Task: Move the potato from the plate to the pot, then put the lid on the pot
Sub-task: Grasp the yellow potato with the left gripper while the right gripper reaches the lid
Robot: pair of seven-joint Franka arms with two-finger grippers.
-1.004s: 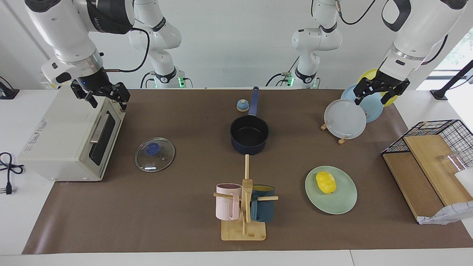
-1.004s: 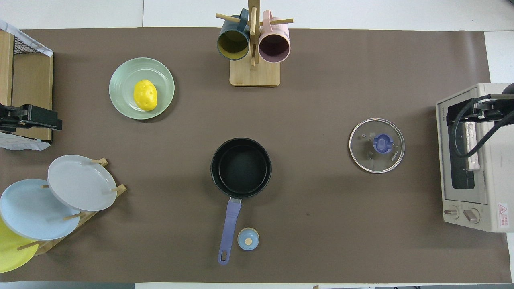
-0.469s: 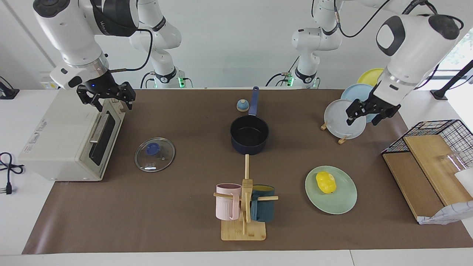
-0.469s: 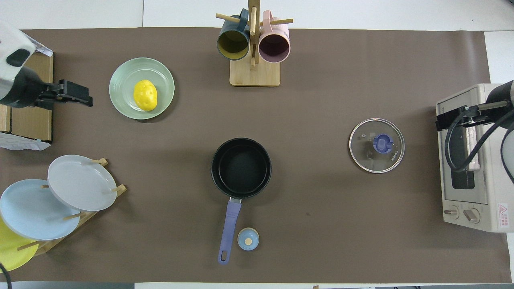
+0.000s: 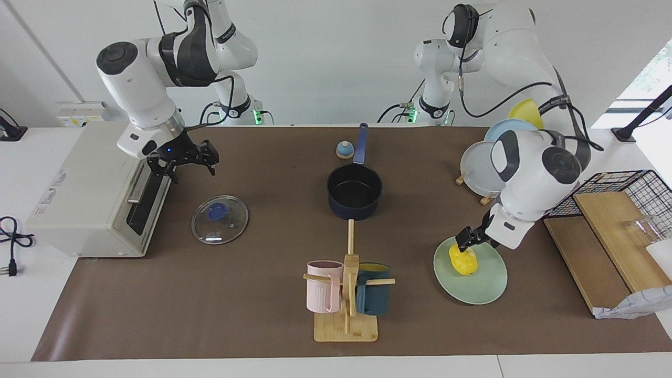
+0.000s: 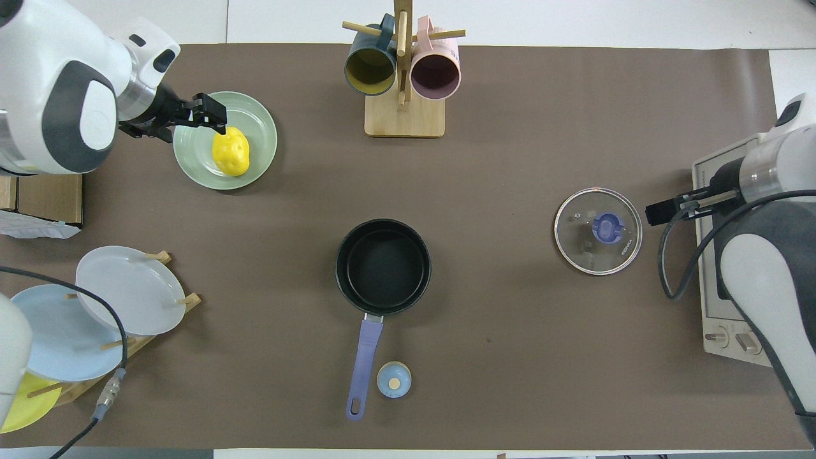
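The yellow potato (image 5: 464, 262) (image 6: 231, 153) lies on the mint-green plate (image 5: 485, 289) (image 6: 194, 159) toward the left arm's end of the table. My left gripper (image 5: 466, 242) (image 6: 213, 120) hangs open just above the potato and holds nothing. The dark pot (image 5: 354, 191) (image 6: 382, 266) stands empty mid-table, its blue handle pointing toward the robots. The glass lid (image 5: 220, 220) (image 6: 590, 248) lies flat toward the right arm's end. My right gripper (image 5: 185, 164) (image 6: 656, 212) is open in the air between the lid and the toaster oven.
A toaster oven (image 5: 89, 194) (image 6: 707, 268) stands beside the lid. A mug rack (image 5: 346, 294) (image 6: 403, 76) stands farther from the robots than the pot. Upright plates on a rack (image 5: 480, 168) (image 6: 127, 290), a small bell (image 5: 344, 150) (image 6: 394, 379) and a wire basket (image 5: 619, 210) are also here.
My left arm swung from over the plate rack down to just above the potato. My right gripper moved off the toaster oven toward the lid. Both stayed open.
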